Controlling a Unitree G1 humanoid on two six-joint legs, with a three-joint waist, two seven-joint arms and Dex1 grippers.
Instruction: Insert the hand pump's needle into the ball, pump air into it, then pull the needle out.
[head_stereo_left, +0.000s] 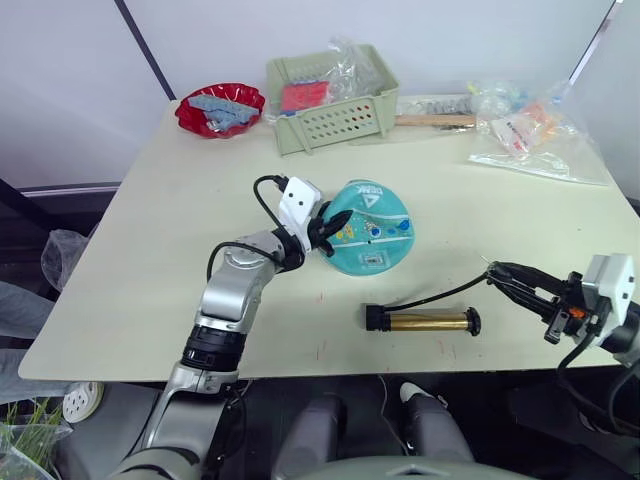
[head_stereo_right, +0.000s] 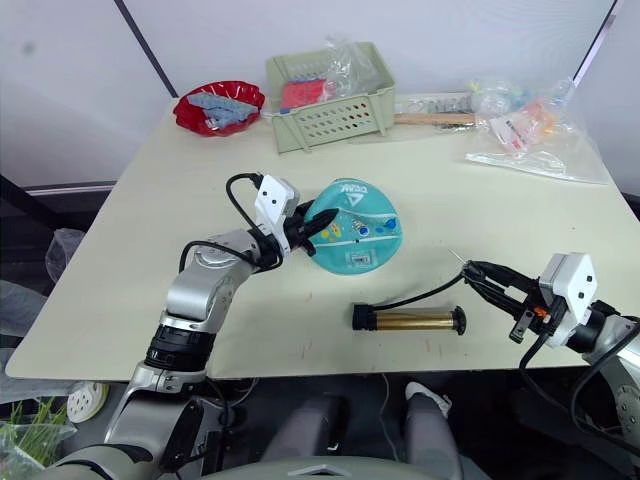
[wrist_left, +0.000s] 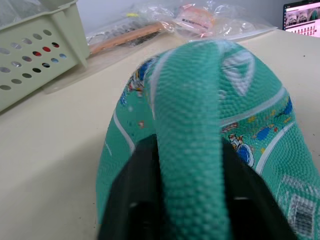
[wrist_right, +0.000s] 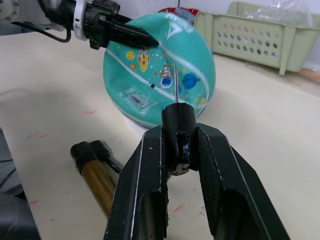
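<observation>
Left eye view has the left tool (head_stereo_left: 325, 233) pinching a fold of the ball (head_stereo_left: 368, 228) mid-desk, while the right tool (head_stereo_left: 505, 277) at four o'clock clamps the needle (wrist_right: 176, 86), the hand pump (head_stereo_left: 422, 320) lying between.

The left gripper (head_stereo_right: 318, 224) pinches the near-left edge of the ball (head_stereo_right: 352, 238), which sits mid-table. The hand pump (head_stereo_right: 408, 320) lies flat near the front edge, its hose curving right to the right gripper (head_stereo_right: 478, 275), whose fingers clamp the hose end; the needle (head_stereo_right: 457, 257) pokes out, well apart from the ball
</observation>
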